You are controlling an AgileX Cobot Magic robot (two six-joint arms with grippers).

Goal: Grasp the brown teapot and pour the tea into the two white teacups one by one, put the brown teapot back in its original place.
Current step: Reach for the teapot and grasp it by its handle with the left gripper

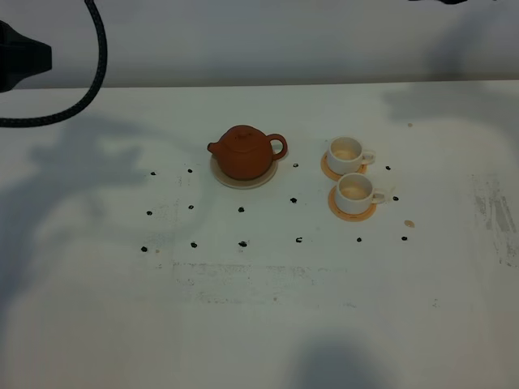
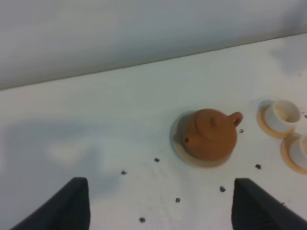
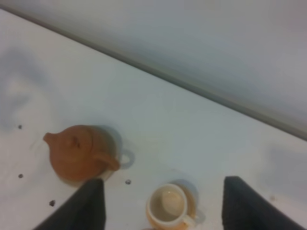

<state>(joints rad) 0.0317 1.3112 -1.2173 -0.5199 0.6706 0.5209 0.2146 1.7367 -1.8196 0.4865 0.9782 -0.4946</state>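
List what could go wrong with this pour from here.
1. The brown teapot has its spout turned away from the two white teacups, so it must swing round; tea may spill on the way.
2. The cups stand close together, so the pot could knock one while filling the other.
3. The saucer is hardly wider than the pot; it may land off-centre.

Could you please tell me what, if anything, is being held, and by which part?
Nothing is held: left gripper and right gripper are both open, the brown teapot untouched on its saucer.
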